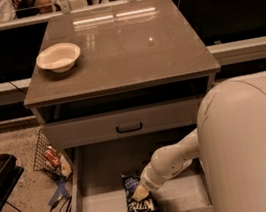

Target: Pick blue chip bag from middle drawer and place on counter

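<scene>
Down in the open drawer [78,194], the bag [140,210] lies flat on the pale floor, near the front wall and a little left of centre, with its white lettering facing up. The claw [139,193] sits right on top of the bag, touching its middle, so that only the bag's upper edge and lower half show around it. Whether the claw is apart or clamped on the bag cannot be told from this angle. A white arm [176,157] reaches in from the right, slanting down and leftward to the claw, and the robot's big rounded body [253,143] fills the lower right corner and hides the drawer's right side.

Above the drawer is a shallower drawer front [86,131] with a small black handle [129,128], pushed in. The glossy desk [138,46] tops the cabinet and reflects ceiling lights near its far edge. A cream bowl [58,57] stands upright on the desk near its left edge. Left of the cabinet, on the floor, a wire basket [40,153] holds red and yellow wrappers [53,156].
</scene>
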Robot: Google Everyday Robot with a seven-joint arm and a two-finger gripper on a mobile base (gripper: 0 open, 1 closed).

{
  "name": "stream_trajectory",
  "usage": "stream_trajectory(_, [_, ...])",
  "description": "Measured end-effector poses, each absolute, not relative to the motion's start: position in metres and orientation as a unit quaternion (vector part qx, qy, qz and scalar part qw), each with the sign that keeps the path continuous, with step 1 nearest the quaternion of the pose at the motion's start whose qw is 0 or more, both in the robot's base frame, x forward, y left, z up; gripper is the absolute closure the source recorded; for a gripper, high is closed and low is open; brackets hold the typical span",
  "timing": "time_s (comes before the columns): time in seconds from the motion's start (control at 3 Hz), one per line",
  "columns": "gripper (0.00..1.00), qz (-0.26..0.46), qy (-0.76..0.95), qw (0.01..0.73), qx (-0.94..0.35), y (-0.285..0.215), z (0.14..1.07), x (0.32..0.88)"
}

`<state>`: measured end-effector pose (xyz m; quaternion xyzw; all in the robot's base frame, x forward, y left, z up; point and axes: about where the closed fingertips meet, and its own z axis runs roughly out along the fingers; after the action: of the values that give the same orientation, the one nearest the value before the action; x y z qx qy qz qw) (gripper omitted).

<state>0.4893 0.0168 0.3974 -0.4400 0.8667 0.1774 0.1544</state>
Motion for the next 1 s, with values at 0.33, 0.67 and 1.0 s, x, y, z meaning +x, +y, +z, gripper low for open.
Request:
stream_trajectory(0.33, [1.0, 0.181, 0.859, 0.16, -0.451, 0.024, 0.414, 0.492])
stream_trajectory(0.67, [1.0, 0.181, 0.859, 0.165, -0.449, 0.022, 0.453, 0.495])
stream_trajectory(1.0, [1.0, 0.182, 0.866, 0.171, -0.434, 0.01, 0.505, 0.503])
